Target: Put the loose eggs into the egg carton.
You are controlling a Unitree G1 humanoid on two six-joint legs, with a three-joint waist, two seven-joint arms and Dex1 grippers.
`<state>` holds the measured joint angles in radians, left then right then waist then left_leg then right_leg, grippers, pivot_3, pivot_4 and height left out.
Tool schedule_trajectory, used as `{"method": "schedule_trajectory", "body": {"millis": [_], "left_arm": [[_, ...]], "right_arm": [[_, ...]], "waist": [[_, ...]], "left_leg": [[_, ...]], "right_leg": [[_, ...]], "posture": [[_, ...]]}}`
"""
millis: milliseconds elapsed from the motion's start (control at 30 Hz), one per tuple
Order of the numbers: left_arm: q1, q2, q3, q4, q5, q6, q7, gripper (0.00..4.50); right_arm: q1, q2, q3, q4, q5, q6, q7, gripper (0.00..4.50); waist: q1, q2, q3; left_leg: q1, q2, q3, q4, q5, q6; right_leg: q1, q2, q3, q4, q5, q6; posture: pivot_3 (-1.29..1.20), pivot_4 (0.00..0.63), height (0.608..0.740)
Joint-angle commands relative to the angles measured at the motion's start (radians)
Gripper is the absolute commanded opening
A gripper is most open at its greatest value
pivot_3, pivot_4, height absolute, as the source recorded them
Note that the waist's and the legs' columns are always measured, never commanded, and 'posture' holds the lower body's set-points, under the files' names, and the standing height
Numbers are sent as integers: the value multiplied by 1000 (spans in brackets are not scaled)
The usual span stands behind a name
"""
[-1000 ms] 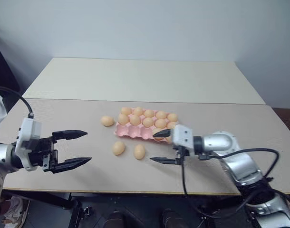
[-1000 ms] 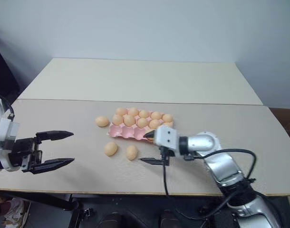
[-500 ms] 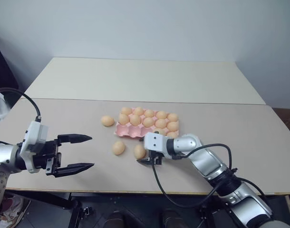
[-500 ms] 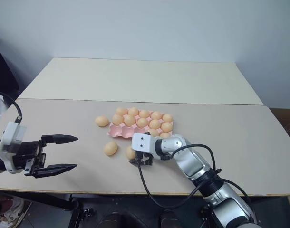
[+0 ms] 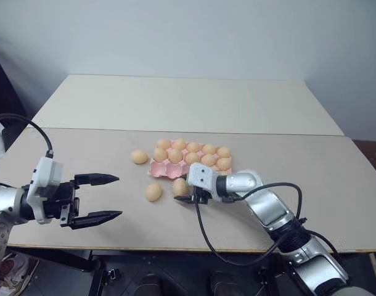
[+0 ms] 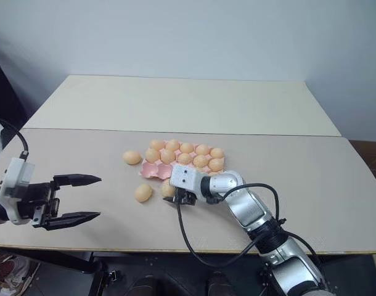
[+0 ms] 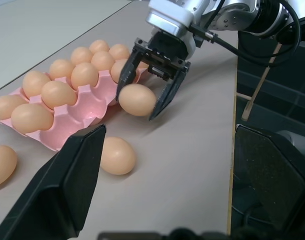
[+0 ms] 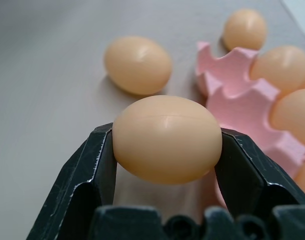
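The pink egg carton [image 5: 161, 171] lies mid-table with several tan eggs in its cups. My right gripper [image 5: 183, 190] is shut on one loose egg [image 8: 167, 138], its black fingers [image 8: 92, 170] pressing both sides, low over the table at the carton's near edge. The left wrist view shows the same held egg [image 7: 136, 99] beside the carton's empty front cups [image 7: 87, 107]. Two more loose eggs lie on the table: one [image 5: 153, 192] just left of the held egg, another [image 5: 138, 156] at the carton's far left corner. My left gripper [image 5: 117, 197] hangs open and empty far to the left.
The carton and eggs lie on a beige table [image 5: 83, 160], with a second, paler table [image 5: 188, 102] butted against it behind. The right arm's black cable [image 5: 237, 262] droops over the front edge. A white wall stands behind.
My right gripper moved left to the loose egg, closed on it and carried it a little toward the carton. The left gripper stayed put and open.
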<state>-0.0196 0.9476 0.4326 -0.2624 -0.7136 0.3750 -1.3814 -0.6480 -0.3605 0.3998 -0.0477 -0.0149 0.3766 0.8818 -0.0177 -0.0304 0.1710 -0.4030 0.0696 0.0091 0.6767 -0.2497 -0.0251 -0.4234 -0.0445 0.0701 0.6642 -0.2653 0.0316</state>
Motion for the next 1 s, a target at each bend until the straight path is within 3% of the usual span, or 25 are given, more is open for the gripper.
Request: {"method": "schedule_trajectory", "body": {"millis": [33,367,567,800,1000], "left_arm": [[-25,-1,3,-17,-15,-11,12,4500],[-35,-7,-2,-11,-16,-14,16,4500],[-41,-5,-5,-5,-15,-15,14,4500],[-60,-2,-7,15,-13,-13,8,4500],[-66,9,21,59,-5,-16,8,4500]], "right_arm": [[-49,17,-57,16,-6,11,-62,2694],[-66,4,-68,50,-22,15,-97,2694],[-65,-16,-83,22,-4,32,-87,4484],[-16,-88,-221,-80,155,62,1,4484],[81,-247,-426,-159,344,43,129,4484]], "waist": [[0,0,0],[-1,0,0],[-1,0,0],[2,0,0],[5,0,0]], "left_leg": [[0,0,0,0,0,0],[-1,0,0,0,0,0],[-1,0,0,0,0,0],[-1,0,0,0,0,0],[-1,0,0,0,0,0]], "right_leg": [[0,0,0,0,0,0],[-1,0,0,0,0,0],[-1,0,0,0,0,0],[0,0,0,-1,0,0],[0,0,-1,-1,0,0]], "posture": [[0,150,740],[0,150,740],[0,150,740],[0,150,740],[0,150,740]]}}
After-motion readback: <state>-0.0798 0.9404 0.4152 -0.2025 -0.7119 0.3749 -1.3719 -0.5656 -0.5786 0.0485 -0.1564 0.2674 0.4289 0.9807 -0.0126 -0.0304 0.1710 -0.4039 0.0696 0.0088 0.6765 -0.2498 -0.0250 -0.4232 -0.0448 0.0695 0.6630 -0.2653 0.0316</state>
